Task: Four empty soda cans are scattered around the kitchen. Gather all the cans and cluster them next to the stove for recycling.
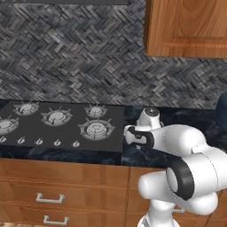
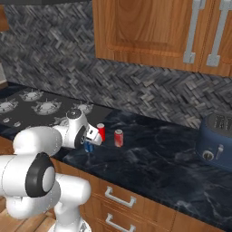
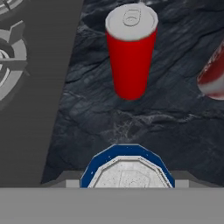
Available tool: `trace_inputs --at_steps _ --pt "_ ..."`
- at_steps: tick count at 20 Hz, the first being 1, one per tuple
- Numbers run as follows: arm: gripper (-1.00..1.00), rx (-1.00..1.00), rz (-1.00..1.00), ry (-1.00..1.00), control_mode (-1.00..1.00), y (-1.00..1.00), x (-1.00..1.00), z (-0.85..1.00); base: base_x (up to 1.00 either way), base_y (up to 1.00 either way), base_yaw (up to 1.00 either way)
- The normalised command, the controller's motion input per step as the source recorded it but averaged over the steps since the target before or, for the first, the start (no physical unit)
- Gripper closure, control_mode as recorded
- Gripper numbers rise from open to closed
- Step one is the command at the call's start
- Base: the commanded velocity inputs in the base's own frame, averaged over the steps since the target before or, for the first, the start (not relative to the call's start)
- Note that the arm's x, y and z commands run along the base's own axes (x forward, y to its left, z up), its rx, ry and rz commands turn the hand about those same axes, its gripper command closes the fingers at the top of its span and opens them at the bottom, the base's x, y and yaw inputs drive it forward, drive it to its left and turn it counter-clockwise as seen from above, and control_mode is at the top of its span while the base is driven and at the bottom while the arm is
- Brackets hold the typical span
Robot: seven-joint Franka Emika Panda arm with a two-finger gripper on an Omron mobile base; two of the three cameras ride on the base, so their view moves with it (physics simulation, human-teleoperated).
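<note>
A blue soda can sits between my gripper's fingers, its silvery top close under the hand camera. In the right base view that blue can is under my gripper, low at the dark counter just right of the stove. The gripper is shut on it. A red soda can stands upright just ahead on the counter, also seen as the red can behind my hand. A second red can stands to its right. The black stove lies left of my hand.
A dark blue toaster stands at the far right of the marbled counter. Wooden wall cabinets hang above, and drawers run below the counter edge. The stove's edge runs along the left of the cans.
</note>
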Motion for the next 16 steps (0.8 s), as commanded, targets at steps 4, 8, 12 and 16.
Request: trace_inputs --at_steps 4,8,12,16 --pt "1.0 0.0 -0.04 -0.02 -1.0 -0.02 0.18 -0.16 0.0 0.0 0.0" --pt "1.0 0.0 -0.05 0.0 -1.0 -0.04 0.21 -0.13 0.0 0.0 0.0" --pt "1.0 0.0 -0.04 -0.02 -1.0 -0.04 0.05 -0.24 0.0 0.0 0.0" --pt "-1.0 0.0 -0.08 0.0 -1.0 -0.07 -0.18 -0.32 0.0 0.0 0.0"
